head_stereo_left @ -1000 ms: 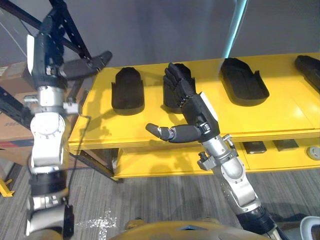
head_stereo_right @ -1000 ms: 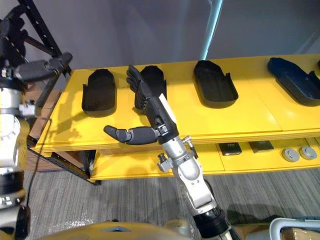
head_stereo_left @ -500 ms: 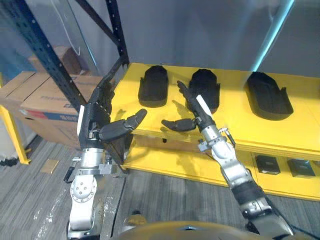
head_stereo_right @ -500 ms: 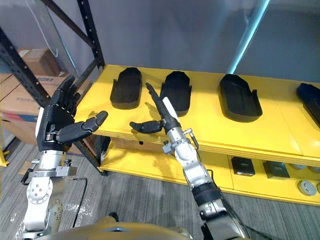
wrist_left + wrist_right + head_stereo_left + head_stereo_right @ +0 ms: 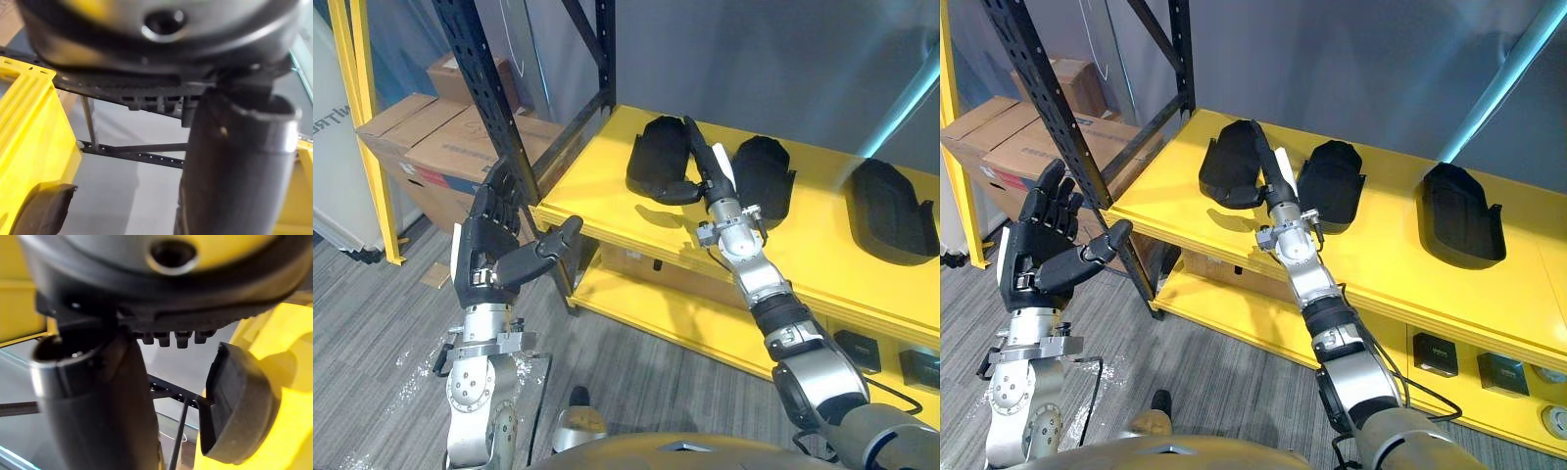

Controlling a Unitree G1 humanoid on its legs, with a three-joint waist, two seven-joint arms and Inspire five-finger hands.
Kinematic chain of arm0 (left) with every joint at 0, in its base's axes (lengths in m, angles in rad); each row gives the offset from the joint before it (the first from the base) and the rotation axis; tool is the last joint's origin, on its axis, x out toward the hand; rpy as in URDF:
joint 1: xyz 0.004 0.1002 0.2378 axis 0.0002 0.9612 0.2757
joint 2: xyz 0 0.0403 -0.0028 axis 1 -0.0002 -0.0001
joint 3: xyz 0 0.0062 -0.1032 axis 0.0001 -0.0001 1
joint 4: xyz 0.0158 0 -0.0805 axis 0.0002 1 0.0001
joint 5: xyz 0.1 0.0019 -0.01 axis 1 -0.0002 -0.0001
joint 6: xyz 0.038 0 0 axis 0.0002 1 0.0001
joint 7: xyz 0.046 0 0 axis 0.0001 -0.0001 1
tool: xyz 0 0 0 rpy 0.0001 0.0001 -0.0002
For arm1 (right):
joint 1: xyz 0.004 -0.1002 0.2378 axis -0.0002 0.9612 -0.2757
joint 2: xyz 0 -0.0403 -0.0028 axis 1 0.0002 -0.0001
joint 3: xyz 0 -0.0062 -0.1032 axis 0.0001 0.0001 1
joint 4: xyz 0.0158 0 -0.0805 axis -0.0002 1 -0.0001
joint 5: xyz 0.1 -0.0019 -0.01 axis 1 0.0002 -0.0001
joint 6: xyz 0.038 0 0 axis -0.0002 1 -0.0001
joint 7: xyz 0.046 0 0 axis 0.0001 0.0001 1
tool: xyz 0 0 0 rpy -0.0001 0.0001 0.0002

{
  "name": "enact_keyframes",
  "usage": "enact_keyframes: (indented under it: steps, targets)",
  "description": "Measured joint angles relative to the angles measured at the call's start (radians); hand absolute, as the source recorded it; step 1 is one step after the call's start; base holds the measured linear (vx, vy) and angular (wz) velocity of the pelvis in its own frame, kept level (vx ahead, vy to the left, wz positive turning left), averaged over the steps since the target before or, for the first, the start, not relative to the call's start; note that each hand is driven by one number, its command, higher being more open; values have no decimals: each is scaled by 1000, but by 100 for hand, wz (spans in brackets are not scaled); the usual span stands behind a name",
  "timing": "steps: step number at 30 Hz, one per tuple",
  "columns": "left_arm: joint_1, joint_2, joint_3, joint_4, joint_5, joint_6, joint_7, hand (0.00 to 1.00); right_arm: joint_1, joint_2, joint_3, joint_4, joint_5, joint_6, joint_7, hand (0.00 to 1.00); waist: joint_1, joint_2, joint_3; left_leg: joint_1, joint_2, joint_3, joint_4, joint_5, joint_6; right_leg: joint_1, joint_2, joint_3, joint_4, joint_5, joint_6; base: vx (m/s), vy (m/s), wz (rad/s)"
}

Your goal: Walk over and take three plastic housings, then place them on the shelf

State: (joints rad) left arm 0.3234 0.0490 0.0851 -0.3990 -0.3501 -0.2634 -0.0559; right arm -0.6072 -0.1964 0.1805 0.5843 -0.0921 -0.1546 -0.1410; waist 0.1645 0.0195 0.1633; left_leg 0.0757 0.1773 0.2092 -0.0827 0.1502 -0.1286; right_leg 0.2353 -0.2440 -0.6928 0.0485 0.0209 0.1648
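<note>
Three black plastic housings lie in a row on the yellow shelf point(image 5: 607, 186): a left housing point(image 5: 656, 157), a middle housing point(image 5: 766, 178) and a right housing point(image 5: 891, 220). My right hand point(image 5: 702, 162) reaches out over the shelf between the left and middle housings. Its fingers are straight, and its thumb point(image 5: 672, 190) points at the left housing's near end. I cannot tell whether it touches the housing. The right wrist view has a housing point(image 5: 234, 406) close beside the thumb. My left hand point(image 5: 494, 245) is raised, open and holding nothing, in front of the shelf's left corner.
Black rack uprights point(image 5: 499, 117) stand at the shelf's left end. Cardboard boxes point(image 5: 431, 132) and a yellow post point(image 5: 367, 127) are behind them on the left. A lower yellow shelf point(image 5: 1263, 304) carries small dark parts point(image 5: 1440, 352) at the right. Grey floor lies before the shelf.
The whole picture has shifted, so the camera moved. My right arm has stretched further over the shelf, its hand now between the left and middle housings. The left hand stays raised and open.
</note>
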Motion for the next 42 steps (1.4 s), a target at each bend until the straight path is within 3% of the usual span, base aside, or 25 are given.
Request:
enact_keyframes:
  steps: [6, 9, 14, 28, 36, 42]
  targets:
    - [0, -12, -20, 1, -2, 0, 2, 100, -16, 0, 7, 85, 0, 87, -2, 100, 0, 5, 15, -3, 0, -1, 0, 7, 1, -3, 0, 0, 0, 1, 0, 0, 0, 0]
    - [0, -12, -32, 1, -2, 0, 3, 100, -18, 0, 8, 90, -1, 101, -23, 100, 0, 8, 18, -3, 0, -1, 0, 7, 1, -4, 0, 0, 0, 1, 0, 0, 0, 0]
    - [0, -12, -41, 4, -3, 0, 3, 100, -61, -3, 8, 120, 0, 101, -38, 100, -4, 16, 31, -3, 1, 1, 0, 9, 2, -5, 0, 2, 1, 1, 0, -41, -2, -1]
    - [-1, -11, -78, 30, -10, 4, 8, 100, -74, -3, 86, 120, 64, 90, 126, 100, -4, 19, 42, 0, 2, 4, 0, 9, 2, -5, 0, 6, 2, 1, 0, -2, 0, 0]
    - [-1, -12, -78, 30, -10, 4, 9, 100, -75, -4, 100, 120, 65, 74, 128, 100, -4, 24, 47, 0, 2, 4, 0, 9, 2, -5, 0, 6, 2, 1, 0, 0, 0, 0]
    - [-1, -12, -80, 34, -10, 4, 12, 100, -75, -3, 108, 120, 29, 75, 76, 100, -2, 26, 48, -1, 1, 3, 0, 10, 1, -6, -1, 5, 4, 1, 0, 0, 0, 0]
